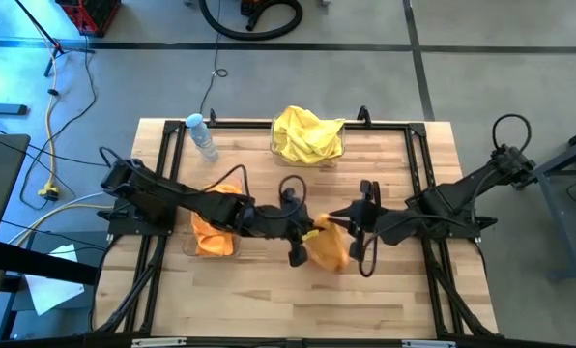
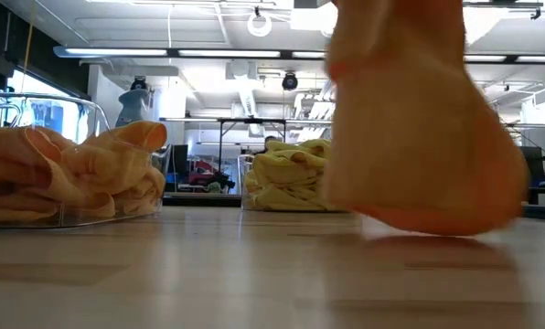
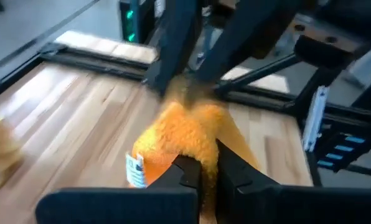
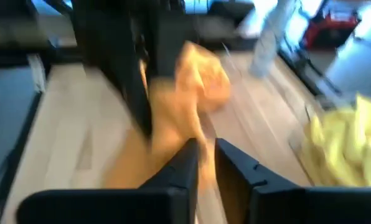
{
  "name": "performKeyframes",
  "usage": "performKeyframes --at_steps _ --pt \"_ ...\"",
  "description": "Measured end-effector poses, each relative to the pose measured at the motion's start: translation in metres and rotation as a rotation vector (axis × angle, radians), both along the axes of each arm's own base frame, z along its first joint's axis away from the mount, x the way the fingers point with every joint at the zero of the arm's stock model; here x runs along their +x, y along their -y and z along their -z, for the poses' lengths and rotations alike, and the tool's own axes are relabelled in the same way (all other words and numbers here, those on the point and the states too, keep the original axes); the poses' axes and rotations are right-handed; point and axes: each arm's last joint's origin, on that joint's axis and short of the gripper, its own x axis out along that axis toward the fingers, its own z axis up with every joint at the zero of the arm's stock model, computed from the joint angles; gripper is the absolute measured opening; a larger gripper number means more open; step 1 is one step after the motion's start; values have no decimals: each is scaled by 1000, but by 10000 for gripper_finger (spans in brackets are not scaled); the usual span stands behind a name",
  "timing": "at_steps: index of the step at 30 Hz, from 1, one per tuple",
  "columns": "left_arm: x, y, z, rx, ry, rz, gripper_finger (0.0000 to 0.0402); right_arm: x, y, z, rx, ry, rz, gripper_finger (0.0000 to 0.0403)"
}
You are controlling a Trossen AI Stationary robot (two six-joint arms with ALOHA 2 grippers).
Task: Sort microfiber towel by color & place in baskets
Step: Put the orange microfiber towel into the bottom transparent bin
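While a soft, fuzzy orange towel (image 1: pixel 329 247) hangs in the air over the middle of the wooden tabletop (image 1: pixel 404 300), both arms have hold of it. The left claw (image 1: pixel 299 232) is clenched on one end of this cloth. The right claw (image 1: pixel 351 218) pinches the same end, its fingers (image 4: pixel 184 168) a little apart with orange cloth between them. In the low view the bottom of the towel hangs just above the wood, and I cannot tell if it touches.

This looks like a hand-over step: one arm is passing the orange towel to the other. Just beside the left arm sits a clear plastic basket (image 1: pixel 187 244) with rumpled orange cloth (image 1: pixel 214 235) inside. Farther back sits another clear basket (image 1: pixel 273 147) full of bright yellow cloth (image 1: pixel 307 133).

I think the right claw should let go next. Then the left arm can carry the towel to the orange basket and drop it in. It should lift high enough to clear the low wall.
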Motion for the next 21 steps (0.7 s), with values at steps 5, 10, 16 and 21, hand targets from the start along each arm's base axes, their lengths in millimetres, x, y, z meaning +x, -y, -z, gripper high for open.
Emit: performKeyframes --at_steps 5,10,16,21 --pt "-35 -9 -25 -36 -52 -83 1 -17 9 12 27 -152 90 94" --pt "-81 -12 -57 -50 -38 -150 1 -43 8 44 -8 -239 190 125" --pt "-142 -19 -94 -34 34 -186 1 -76 7 91 112 -188 254 129" --pt "-194 -35 -115 -47 77 -207 0 -88 9 118 248 -121 279 128"
